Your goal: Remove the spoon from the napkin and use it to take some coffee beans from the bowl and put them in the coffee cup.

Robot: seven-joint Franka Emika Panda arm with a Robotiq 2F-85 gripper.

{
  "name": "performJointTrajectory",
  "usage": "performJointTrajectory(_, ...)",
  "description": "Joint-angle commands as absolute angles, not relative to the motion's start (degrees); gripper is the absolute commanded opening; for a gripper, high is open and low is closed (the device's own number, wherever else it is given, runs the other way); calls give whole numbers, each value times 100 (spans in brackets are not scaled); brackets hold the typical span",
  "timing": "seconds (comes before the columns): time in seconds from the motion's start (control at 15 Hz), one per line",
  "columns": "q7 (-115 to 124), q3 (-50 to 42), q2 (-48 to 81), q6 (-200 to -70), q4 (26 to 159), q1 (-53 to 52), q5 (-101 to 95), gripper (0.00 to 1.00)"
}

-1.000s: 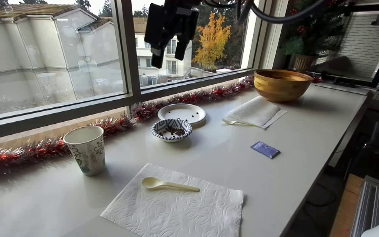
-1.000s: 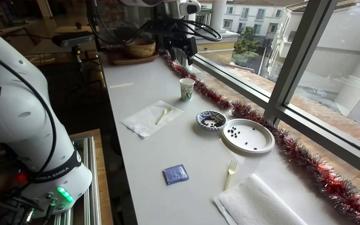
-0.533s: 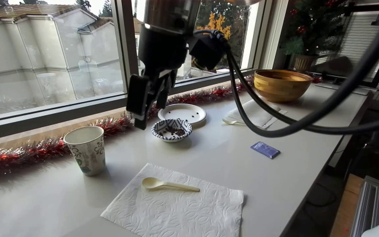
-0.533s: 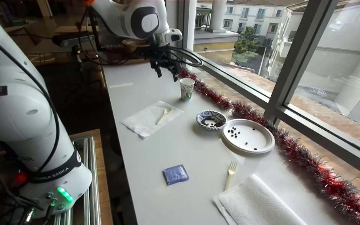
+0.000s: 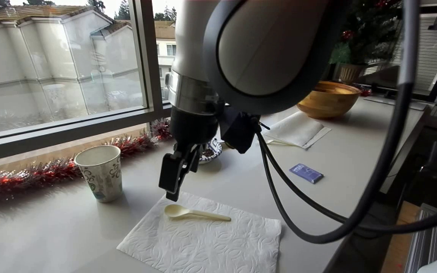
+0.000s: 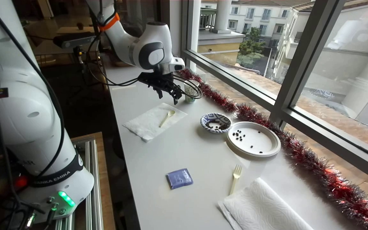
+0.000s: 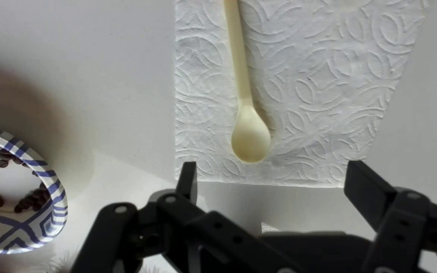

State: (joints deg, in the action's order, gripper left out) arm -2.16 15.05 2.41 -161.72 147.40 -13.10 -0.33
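Bowl point(image 6: 216, 117), shallow, blue-and-white: dark coffee beans point(image 7: 34, 200) inside. Beside bowl: round white plate point(image 6: 256, 139), scattered beans point(image 6: 241, 139) on it. Near bowl: printed white paper cup point(image 5: 102, 176), upright; embossed white napkin point(image 7: 317, 94), cream plastic spoon point(image 7: 249, 132) on top. Jaws spread wide.

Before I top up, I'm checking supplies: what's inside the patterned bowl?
Dark coffee beans lie in the patterned bowl, white bottom showing between; anything beneath them is covered.

Seeing a pale cream spoon point(image 7: 244, 89) lying on a white embossed napkin point(image 7: 309, 91), scoop end near one edge. Also got dark coffee beans point(image 7: 34, 200) scattered in a blue-patterned bowl point(image 7: 58, 199), plus an off-white coffee cup point(image 5: 101, 178) with swirly print, upright near the napkin.
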Motion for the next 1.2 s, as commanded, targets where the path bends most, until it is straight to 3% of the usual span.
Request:
performJointTrajectory(0.0,-236,1477,293,-16197,14738,-1334,-13,100)
performJointTrajectory(1.0,229,732,1533,-18138,14864,-1641,-2117,100)
performJointTrajectory(1.07,232,559,1563,-18270,14869,-1775,-2156,96)
performJointTrajectory(1.13,197,437,1609,-18369,14867,-1879,-2146,83)
